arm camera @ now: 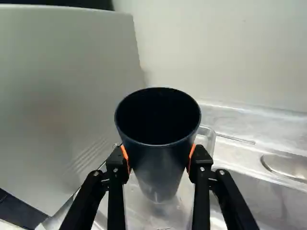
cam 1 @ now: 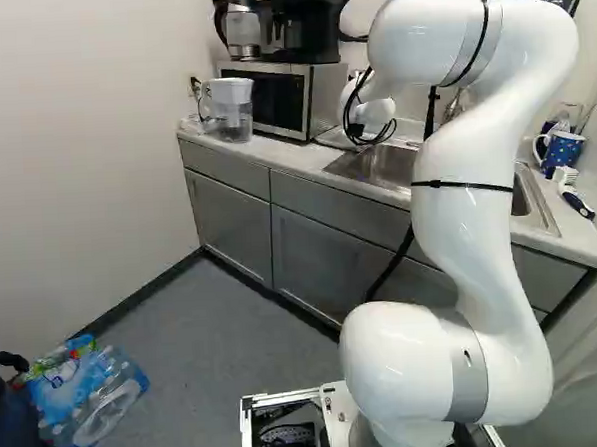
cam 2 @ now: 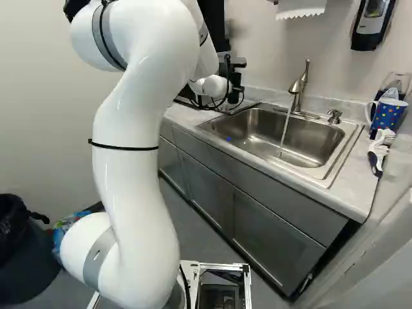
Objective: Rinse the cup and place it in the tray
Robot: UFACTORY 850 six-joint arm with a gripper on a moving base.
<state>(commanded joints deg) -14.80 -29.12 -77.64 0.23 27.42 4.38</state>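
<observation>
Because the hand, part-closed, gripped the cup above the tray, sink at three o'clock, placing seemed under way; lowering, then release, was called for.

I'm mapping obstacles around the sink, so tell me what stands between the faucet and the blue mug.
A small metal pump dispenser stands between the running faucet and the blue spotted mug, as the right base view shows.
</observation>
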